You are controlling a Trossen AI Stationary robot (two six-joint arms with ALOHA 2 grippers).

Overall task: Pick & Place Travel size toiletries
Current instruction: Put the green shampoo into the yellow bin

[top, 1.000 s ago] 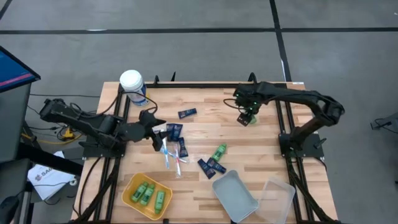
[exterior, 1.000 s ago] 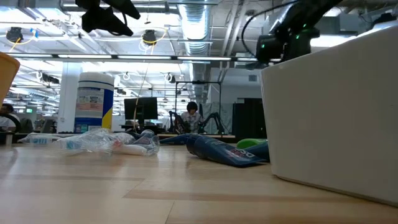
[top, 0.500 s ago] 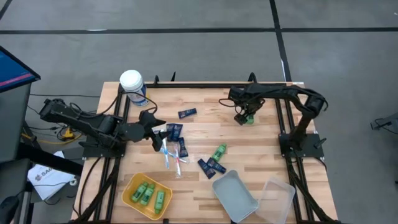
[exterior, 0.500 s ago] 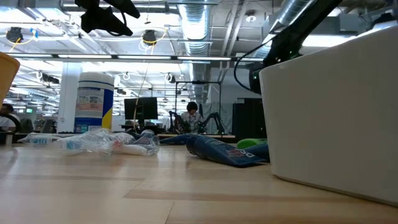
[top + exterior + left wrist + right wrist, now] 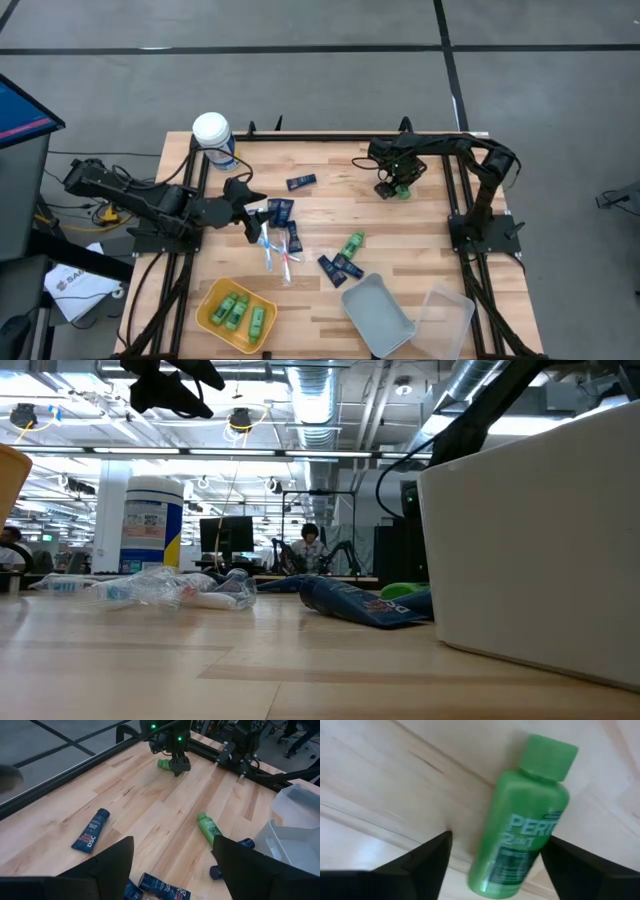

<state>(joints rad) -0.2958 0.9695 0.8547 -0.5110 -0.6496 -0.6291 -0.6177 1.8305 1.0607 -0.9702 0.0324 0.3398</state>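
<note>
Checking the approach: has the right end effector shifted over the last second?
Yes. The right end effector has moved down toward the table, over a green bottle.

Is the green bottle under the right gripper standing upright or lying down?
Lying down. The green bottle rests on its side on the table, label facing up, between the open fingers of the right gripper.

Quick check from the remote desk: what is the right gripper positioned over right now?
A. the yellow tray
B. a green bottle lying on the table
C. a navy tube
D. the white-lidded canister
B: the right wrist view shows a green bottle lying flat on the wooden table between the open fingers, and the high view puts the right gripper over that spot near the table's far edge.
</note>
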